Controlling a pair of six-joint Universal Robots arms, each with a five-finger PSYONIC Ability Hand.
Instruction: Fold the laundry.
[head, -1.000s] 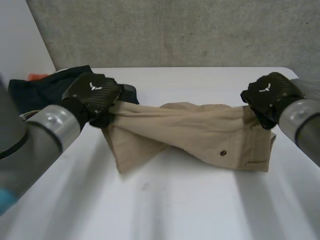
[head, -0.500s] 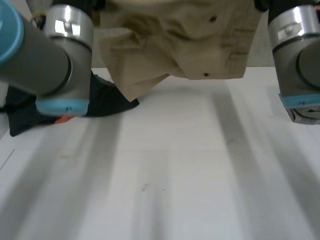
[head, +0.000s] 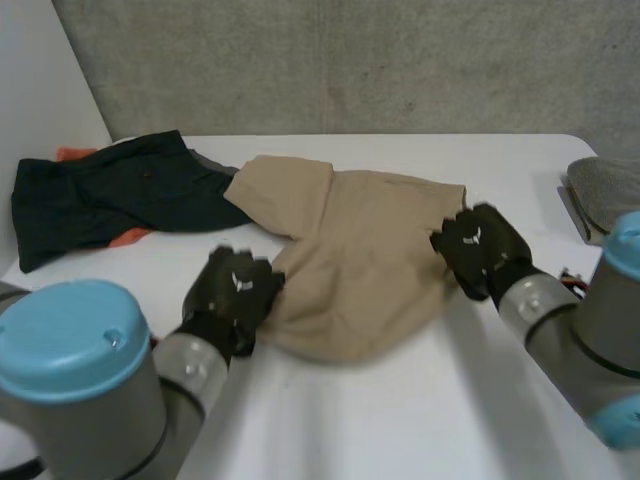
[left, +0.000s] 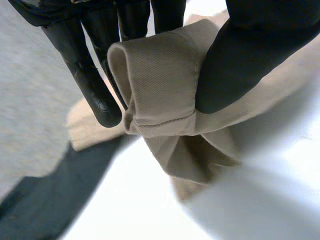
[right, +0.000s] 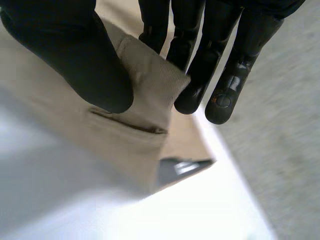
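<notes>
My left hand (head: 235, 295) pinches the near-left edge of the tan garment (head: 365, 250) between thumb and fingers (left: 84, 70); my right hand (head: 478, 250) clamps the garment's right edge the same way. The garment is swinging down over mid-table (head: 400, 420) between my hands, doubled over but rumpled. I judge one rough fold made, with flattening and further folds left. A dark garment (head: 110, 195) lies unfolded beyond.

The white worktop (head: 400, 420) before me runs back to a grey concrete wall (head: 400, 60) behind it. At the worktop's far right edge lies a grey rounded thing (head: 610, 185) (what it is, I cannot tell). A white panel (head: 40, 90) stands along the worktop's left side.
</notes>
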